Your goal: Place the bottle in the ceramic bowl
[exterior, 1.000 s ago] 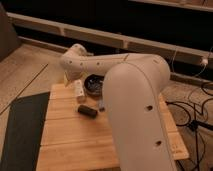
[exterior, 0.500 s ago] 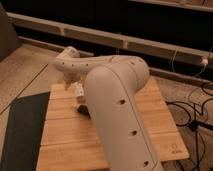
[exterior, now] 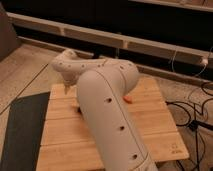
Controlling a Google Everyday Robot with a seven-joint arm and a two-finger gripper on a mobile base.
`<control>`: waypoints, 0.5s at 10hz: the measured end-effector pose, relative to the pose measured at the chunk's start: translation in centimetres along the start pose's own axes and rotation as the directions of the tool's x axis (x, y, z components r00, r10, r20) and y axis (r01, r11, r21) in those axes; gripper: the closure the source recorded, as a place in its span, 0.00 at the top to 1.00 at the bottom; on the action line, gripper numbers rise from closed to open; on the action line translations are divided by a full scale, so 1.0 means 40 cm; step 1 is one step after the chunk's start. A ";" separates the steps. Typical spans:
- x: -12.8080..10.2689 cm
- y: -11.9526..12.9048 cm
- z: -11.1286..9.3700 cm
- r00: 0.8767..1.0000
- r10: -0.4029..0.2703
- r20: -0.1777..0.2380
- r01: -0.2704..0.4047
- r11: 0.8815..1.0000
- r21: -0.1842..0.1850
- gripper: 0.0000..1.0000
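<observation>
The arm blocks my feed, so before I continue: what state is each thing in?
tool: low over the table's rear corner, under the wrist, mostly hidden.
bottle: not visible; not held.
ceramic bowl: hidden behind the arm.
orange item: lying on the table beside the arm.
mat: flat beside the table.
</observation>
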 end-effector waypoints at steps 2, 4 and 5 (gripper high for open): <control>0.000 -0.010 0.027 0.999 0.035 -0.036 -0.035 0.999 -0.006 0.65; -0.005 -0.021 0.053 0.996 0.057 -0.068 -0.057 0.998 -0.007 0.65; -0.004 -0.023 0.063 0.995 0.060 -0.084 -0.061 0.998 -0.006 0.65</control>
